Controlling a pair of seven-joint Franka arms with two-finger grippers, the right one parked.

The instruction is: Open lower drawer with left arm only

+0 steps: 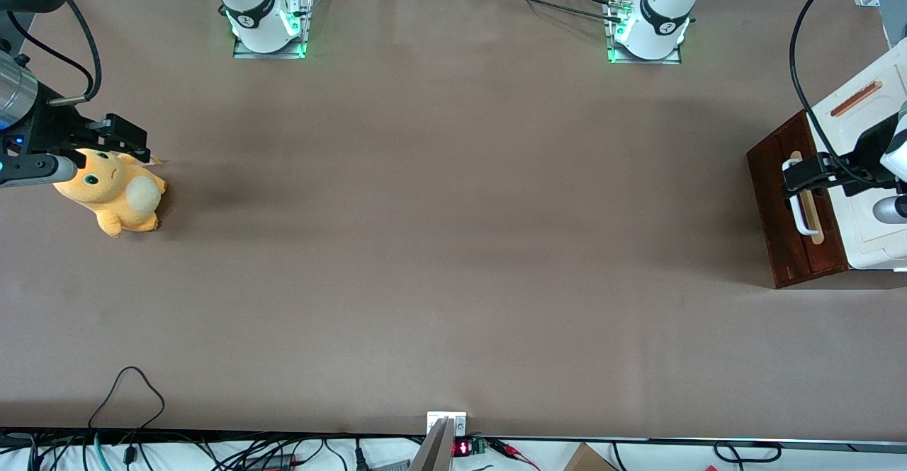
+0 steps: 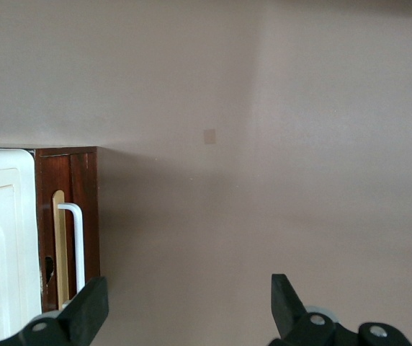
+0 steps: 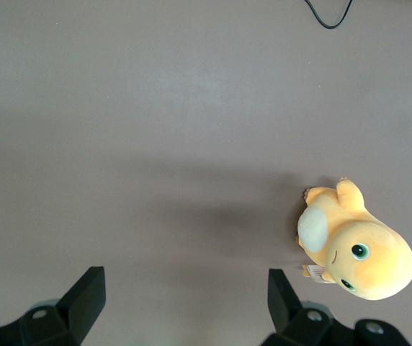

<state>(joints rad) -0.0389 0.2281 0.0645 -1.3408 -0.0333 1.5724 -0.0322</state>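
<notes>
Lower drawer (image 1: 786,216) sits at the working arm's end of the table (image 1: 439,244), directly under the gripper (image 1: 804,173), pushed in so nothing of its inside shows. Its dark wooden front faces the middle of the table, and the white loop handle (image 2: 76,245) on it runs lengthwise along the front, from farther to nearer the front camera. Gripper fingers (image 2: 91,306) are spread wide, gripping nothing, one tip right by the handle.

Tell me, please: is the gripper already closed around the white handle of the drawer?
No. The gripper is open above the table, and the white handle of the drawer lies beside one finger, not between them.
</notes>
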